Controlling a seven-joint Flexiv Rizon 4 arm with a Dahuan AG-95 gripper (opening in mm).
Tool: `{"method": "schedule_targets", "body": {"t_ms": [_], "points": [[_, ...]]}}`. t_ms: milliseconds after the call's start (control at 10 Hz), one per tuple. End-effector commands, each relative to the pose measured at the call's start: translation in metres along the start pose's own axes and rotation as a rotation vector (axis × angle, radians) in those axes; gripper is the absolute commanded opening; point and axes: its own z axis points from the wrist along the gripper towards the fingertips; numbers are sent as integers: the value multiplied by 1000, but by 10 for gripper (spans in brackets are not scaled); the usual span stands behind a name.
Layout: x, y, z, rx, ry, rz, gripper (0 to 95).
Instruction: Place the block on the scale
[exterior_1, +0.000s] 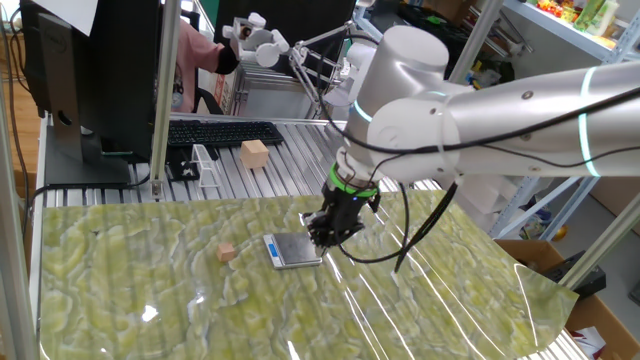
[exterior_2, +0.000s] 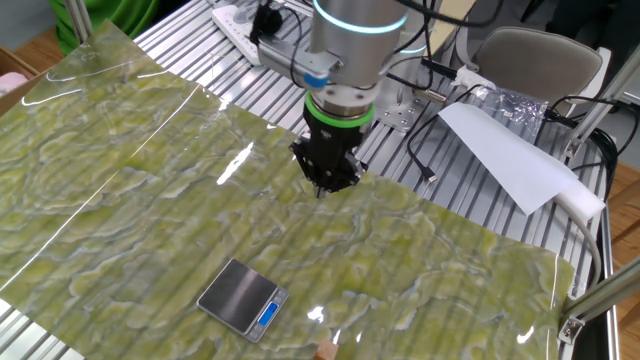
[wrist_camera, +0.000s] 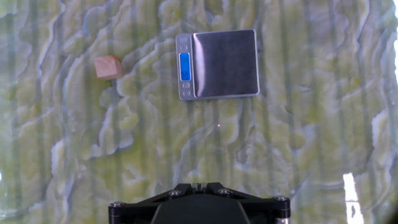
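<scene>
**Block lies beside the scale; gripper hangs above the mat**

Views come one after another, beginning with one fixed view; a silver-white robot arm (exterior_1: 470, 110) reaches in from the right, and its dark gripper (exterior_1: 327, 237) hangs above the mat, to the right of the scale (exterior_1: 293, 250), which lies flat on a green marbled mat (exterior_1: 130, 290); the block (exterior_1: 227, 252) sits on the mat to the left of the scale, near it but apart; behind the mat, on the slatted metal table (exterior_1: 290, 165), stand a larger pale wooden cube (exterior_1: 254, 153) and a black keyboard (exterior_1: 222, 132); whether the fingers are parted cannot be told here.

From the other fixed view, the gripper (exterior_2: 327, 186) points down at the mat (exterior_2: 120, 190), nothing visible between its tips, though their spread cannot be told; the scale (exterior_2: 243, 297) lies well apart from it, toward the near edge, its blue display strip on the near right side; the block (exterior_2: 326, 350) shows only as a small tan sliver at the bottom edge; a white sheet of paper (exterior_2: 505, 150) lies on the table at the right.

In the hand view, the scale (wrist_camera: 217, 64) shows a grey plate and a blue screen on its left strip; no writing can be read; the block (wrist_camera: 108, 67) rests on the mat to its left, apart; only the dark gripper base shows at the bottom, fingers unseen.
</scene>
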Motion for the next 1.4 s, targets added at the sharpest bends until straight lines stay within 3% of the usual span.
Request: {"method": "schedule_targets", "body": {"t_ms": [100,600,1400], "points": [[-3,6,-1,-2,4,10,0],[-19,29,-10,3,10,38,0],[-29,33,-10,4,9,31,0]]}}
